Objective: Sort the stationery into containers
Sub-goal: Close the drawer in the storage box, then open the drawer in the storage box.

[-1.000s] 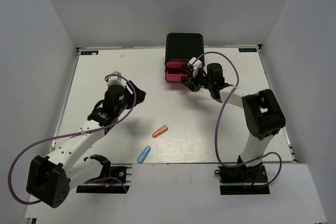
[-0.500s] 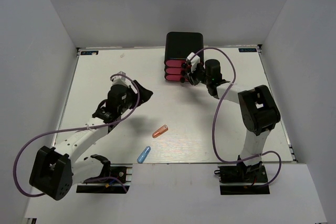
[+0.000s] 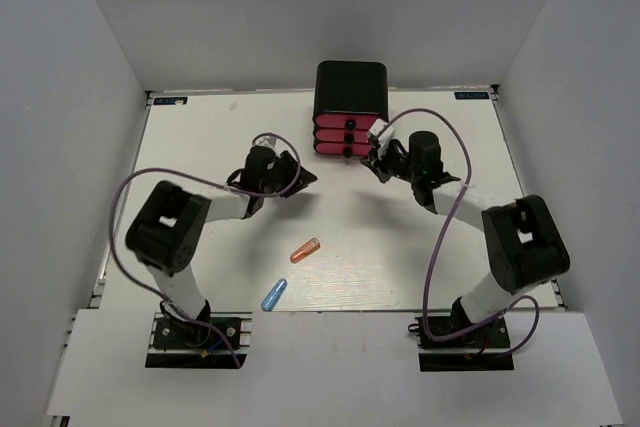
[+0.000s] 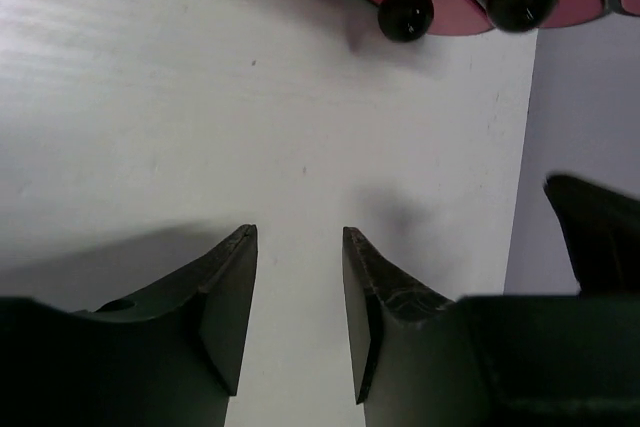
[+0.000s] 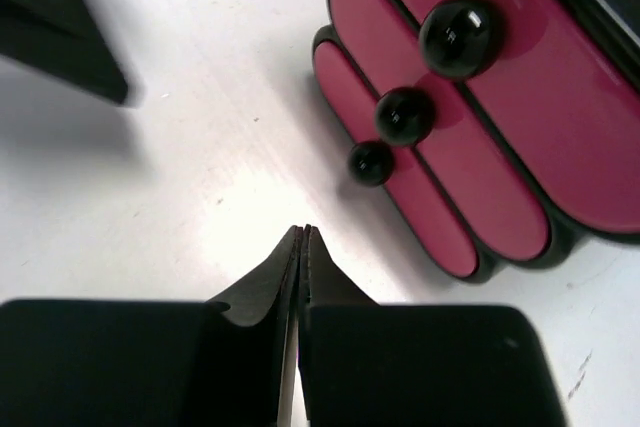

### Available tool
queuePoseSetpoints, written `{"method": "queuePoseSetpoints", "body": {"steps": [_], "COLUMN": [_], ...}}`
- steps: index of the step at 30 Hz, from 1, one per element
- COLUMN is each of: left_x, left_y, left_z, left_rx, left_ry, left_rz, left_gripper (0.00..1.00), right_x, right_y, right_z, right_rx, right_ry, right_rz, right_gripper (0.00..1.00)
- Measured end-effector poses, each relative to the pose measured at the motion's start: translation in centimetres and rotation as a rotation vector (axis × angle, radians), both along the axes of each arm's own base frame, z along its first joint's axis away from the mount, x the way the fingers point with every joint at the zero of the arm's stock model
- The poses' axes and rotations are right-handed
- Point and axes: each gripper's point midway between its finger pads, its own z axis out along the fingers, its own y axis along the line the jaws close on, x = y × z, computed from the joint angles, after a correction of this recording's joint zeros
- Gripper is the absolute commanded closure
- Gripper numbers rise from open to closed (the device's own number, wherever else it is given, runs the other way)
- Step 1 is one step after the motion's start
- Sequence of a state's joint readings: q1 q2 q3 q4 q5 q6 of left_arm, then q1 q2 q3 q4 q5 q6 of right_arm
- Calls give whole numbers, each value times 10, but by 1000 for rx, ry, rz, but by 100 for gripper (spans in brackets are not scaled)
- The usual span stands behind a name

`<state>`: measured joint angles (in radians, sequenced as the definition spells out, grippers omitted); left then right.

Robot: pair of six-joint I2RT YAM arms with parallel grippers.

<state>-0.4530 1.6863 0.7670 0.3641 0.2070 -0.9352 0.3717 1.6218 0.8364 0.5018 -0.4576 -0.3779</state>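
While all three drawers (image 3: 349, 136) sit shut in the cabinet (image 3: 351, 87) at the middle of the desk's (image 3: 200, 147) far edge, nothing can go in. The step in hand, I judge, is pulling one open by its knob.

The right claw (image 5: 302, 231) is pinched tight on nothing. Its tips are just short of the drawer fronts and a little to the right of the knobs (image 5: 404, 115). To do this well it should:

- part its jaws first;
- line up square on a single knob;
- close behind the ball;
- draw straight back toward the near edge, slowly, in case the cabinet slides or tips.

The left claw (image 4: 298, 247) stands part-open and empty over bare desk, a little off the cabinet's left front corner. From there it could brace the cabinet during the pull.

The stationery lies well apart from both claws. An orange capsule (image 3: 305, 250) is around the middle of the desk, and a blue capsule (image 3: 273, 294) is close to the near edge, left of centre. Both lie flat with clear room around them, so either should be easy to pinch across its width once a drawer is open.
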Motion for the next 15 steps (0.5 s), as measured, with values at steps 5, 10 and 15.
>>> {"method": "queuePoseSetpoints", "body": {"steps": [5,10,15], "left_x": [41,74,91], "left_y": [-35,-60,-74], "left_z": [-21,-26,-33], "left_rx": [-63,-138,-188], "left_ry": [38,40,59], "left_rz": [-47,-53,-38], "left_gripper": [38,34,34], "right_x": [-18,-26,-25], "right_y": [-16,-35,-46], "right_z": [-1,-9,-8], "right_rx": [7,8,18], "right_ry": [20,62,70], "right_rz": [-21,-74,-114], "right_gripper": [100,100,100]}}
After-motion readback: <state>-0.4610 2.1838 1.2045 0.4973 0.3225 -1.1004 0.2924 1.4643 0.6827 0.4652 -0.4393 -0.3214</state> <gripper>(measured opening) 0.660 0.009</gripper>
